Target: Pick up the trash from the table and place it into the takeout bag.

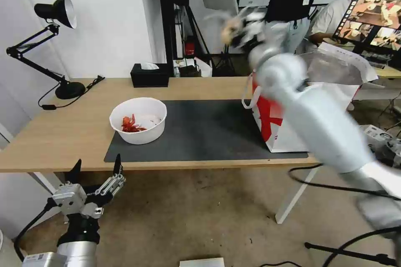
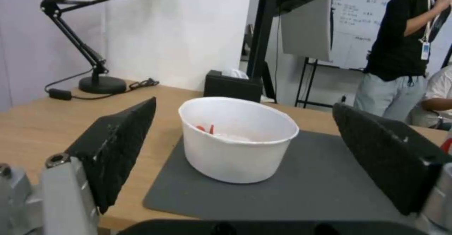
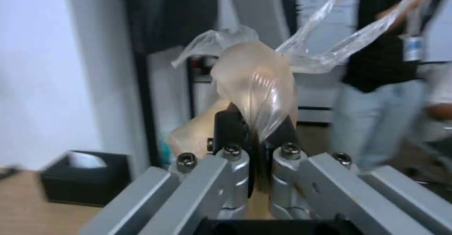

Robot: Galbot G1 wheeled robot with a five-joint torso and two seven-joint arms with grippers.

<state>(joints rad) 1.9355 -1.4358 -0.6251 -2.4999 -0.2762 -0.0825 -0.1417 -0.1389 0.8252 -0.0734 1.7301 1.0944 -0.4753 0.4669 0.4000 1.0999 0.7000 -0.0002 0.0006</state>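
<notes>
Currently, the clear bag with beige lump (image 3: 254, 83) is clamped between the closed fingers (image 3: 231, 129) of the right gripper (image 3: 254, 136), its loose plastic tails trailing beyond the lump. It is held high in the air by the raised right arm, higher than the takeout bag (image 1: 284, 129) but off to its left, and is blurred in the head view (image 1: 230, 29). The takeout bag is stood upright on the surface (image 1: 62, 133), at the right end of the dark grey mat (image 1: 209, 133), with its foil-lined mouth open. To the takeout bag's left, well apart from it, the white round bowl (image 1: 138, 120) holding red crayfish shells (image 1: 130, 124) is set on the mat's left end. A black tissue box (image 1: 149, 75) is placed behind the bowl, at the surface's far edge. The left gripper (image 1: 97, 171) is held above the surface's level, in front of the bowl, its fingers (image 2: 118, 146) spread wide apart on nothing.
</notes>
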